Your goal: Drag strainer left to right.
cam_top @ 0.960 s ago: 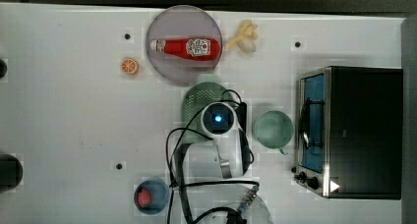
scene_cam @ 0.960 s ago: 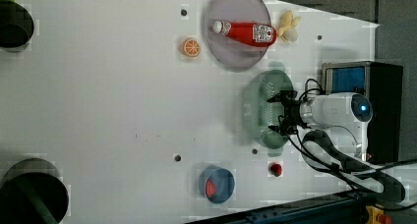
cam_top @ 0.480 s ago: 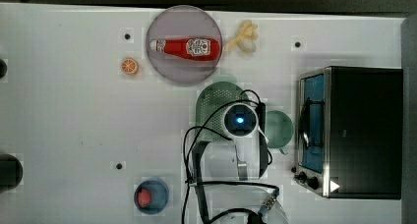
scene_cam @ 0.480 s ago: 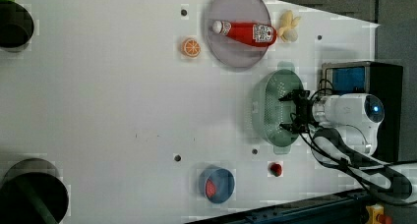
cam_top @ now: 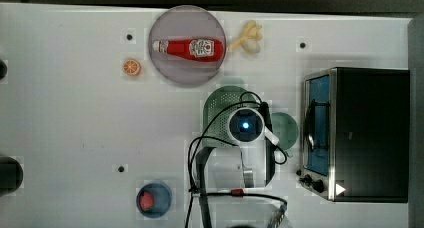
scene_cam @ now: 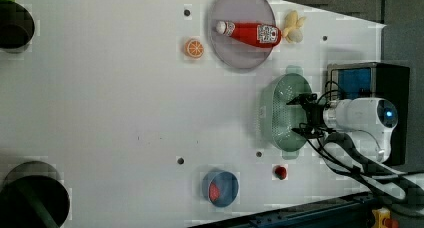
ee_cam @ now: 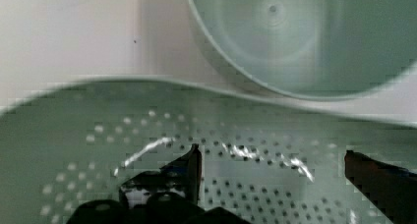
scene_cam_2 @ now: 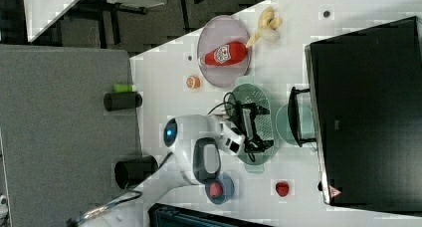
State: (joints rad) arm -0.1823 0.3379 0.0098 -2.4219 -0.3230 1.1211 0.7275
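Note:
The pale mint-green strainer (cam_top: 218, 115) lies on the white table between the purple plate and the toaster oven, partly under my arm. My gripper (scene_cam: 301, 116) reaches down into its perforated basin (ee_cam: 275, 135), open, one finger (ee_cam: 189, 167) on each side and nothing pinched between them. In the right view the gripper (scene_cam_2: 255, 125) sits over the strainer (scene_cam_2: 257, 100) as well. The round teal-green cup (cam_top: 286, 128) stands just beyond the strainer's rim, toward the oven; the wrist view has the cup (ee_cam: 314, 42) close by.
A toaster oven (cam_top: 367, 133) blocks the top view's right side. The purple plate (cam_top: 172, 28) carries a ketchup bottle (cam_top: 190, 48), with an orange slice (cam_top: 131, 67) and a banana (cam_top: 248, 38) near it. A blue bowl (cam_top: 153, 199) sits near the front edge.
The arm and the strainer slid toward the top view's right, closer to the cup and oven, mostly in the first half second. The gripper stayed open.

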